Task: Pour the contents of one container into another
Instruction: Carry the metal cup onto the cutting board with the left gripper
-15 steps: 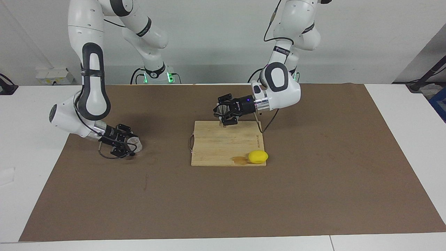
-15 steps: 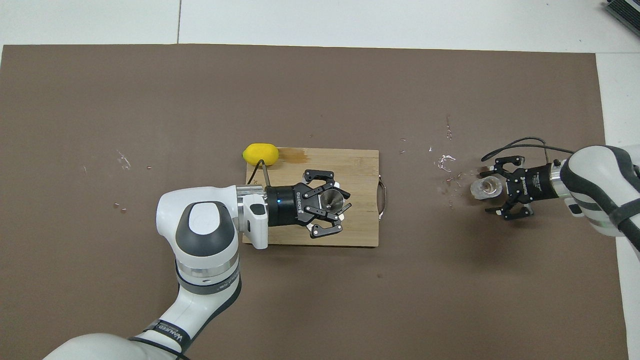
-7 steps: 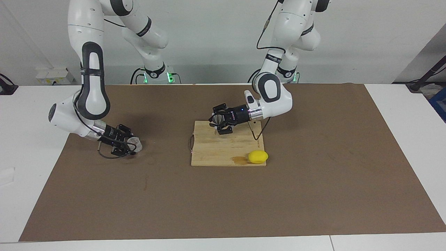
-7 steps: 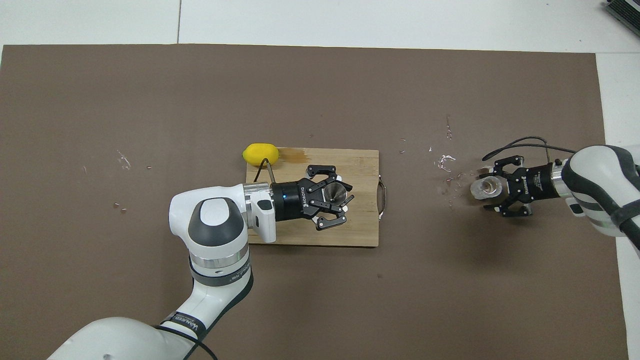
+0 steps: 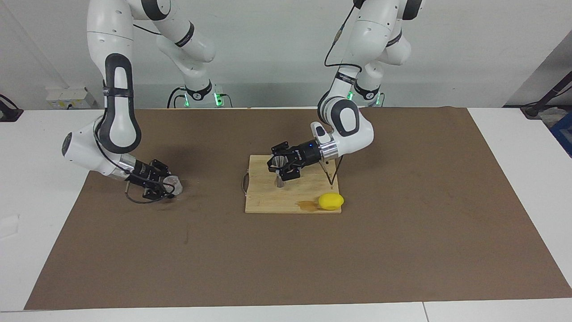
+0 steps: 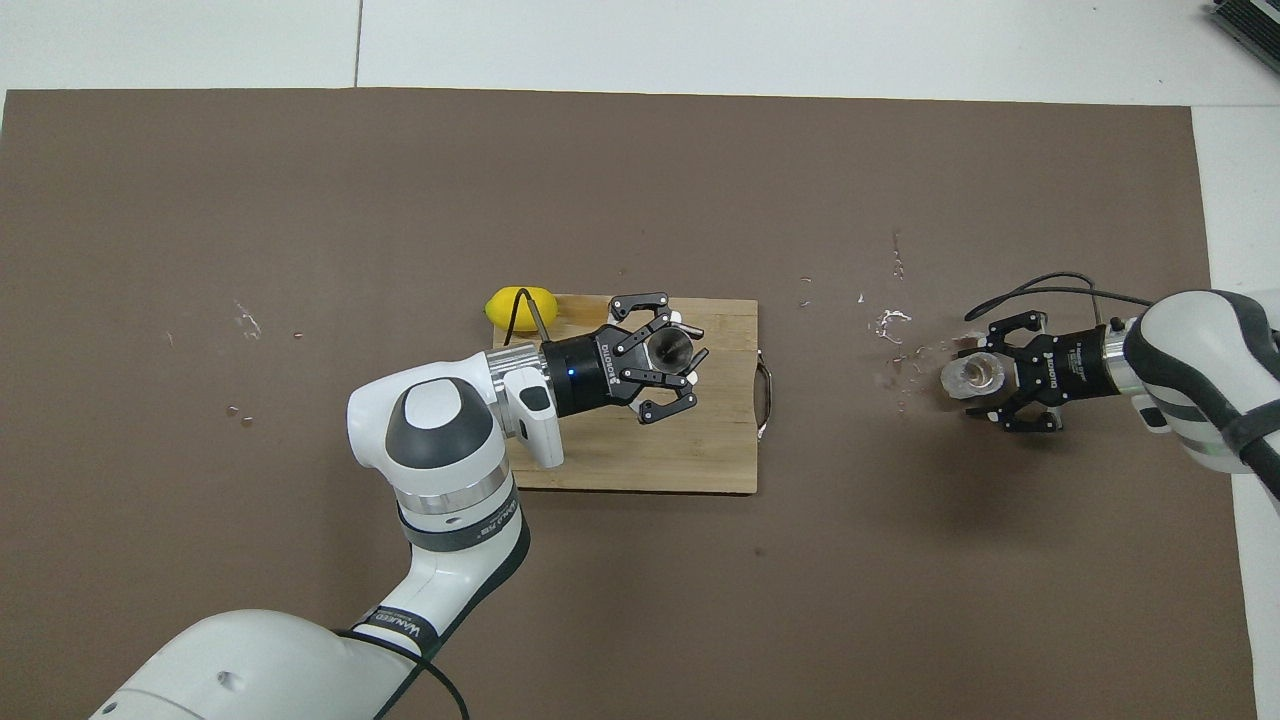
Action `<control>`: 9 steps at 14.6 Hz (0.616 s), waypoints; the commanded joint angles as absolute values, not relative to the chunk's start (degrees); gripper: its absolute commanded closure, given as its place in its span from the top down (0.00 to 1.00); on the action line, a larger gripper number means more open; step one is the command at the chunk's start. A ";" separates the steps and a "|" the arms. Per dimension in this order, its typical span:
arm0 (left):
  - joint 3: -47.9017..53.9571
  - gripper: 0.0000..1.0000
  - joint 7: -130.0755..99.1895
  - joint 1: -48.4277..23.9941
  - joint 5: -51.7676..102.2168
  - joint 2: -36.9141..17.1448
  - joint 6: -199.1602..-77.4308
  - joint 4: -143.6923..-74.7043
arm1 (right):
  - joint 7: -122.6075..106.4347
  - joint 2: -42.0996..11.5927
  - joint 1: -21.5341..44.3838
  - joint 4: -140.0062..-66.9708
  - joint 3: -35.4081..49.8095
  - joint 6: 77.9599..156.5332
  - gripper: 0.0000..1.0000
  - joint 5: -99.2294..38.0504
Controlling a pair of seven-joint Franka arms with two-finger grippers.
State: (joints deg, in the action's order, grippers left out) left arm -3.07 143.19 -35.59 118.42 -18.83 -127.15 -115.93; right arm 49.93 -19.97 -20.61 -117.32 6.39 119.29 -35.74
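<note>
Taking the pale rectangular wooden cutting board [image 5: 290, 203] [image 6: 640, 465] on the brown paper mat [image 5: 402, 223] as the marker, there are two arms, two containers, one board and one fruit. Well apart from the board, toward the right arm's end of the table, a small clear glass tumbler [image 5: 175, 184] [image 6: 968, 374] stands on the mat. The right gripper [image 5: 171, 186] [image 6: 988, 375] lies low around it. Whether its jaws press the glass or merely flank it I cannot tell. The overhead view alone shows white flecks [image 6: 888, 322] scattered on the mat between the glass and the board's wire handle. Over the board, the left gripper [image 5: 278, 167] [image 6: 680, 352] has its jaws clamped on a small conical steel cup [image 5: 279, 180] [image 6: 670, 347]. From above, the cup's round dark mouth faces upward. Only the facing view shows the cup's narrow lower end reaching down toward the wood, and contact there cannot be judged. Farthest from the robots, at the board's corner toward the left arm's end, a yellow oval lemon [image 5: 331, 201] [image 6: 520, 305] rests against the edge. A dark wet stain [image 5: 307, 205] [image 6: 590, 310] lies on the wood just beside it.
</note>
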 commanded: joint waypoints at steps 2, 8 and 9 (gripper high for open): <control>-3.17 0.00 146.42 -37.09 121.81 -23.53 -128.59 -114.00 | 47.90 -19.07 -21.01 -118.65 6.59 119.18 0.73 -37.97; -1.67 0.00 150.38 -36.83 123.49 -25.40 -128.32 -112.50 | 48.25 -18.63 -20.92 -118.74 6.68 119.09 0.72 -38.06; -1.76 0.00 150.38 -36.65 123.31 -25.40 -128.23 -112.50 | 48.25 -18.55 -20.92 -118.74 6.68 119.00 0.72 -38.58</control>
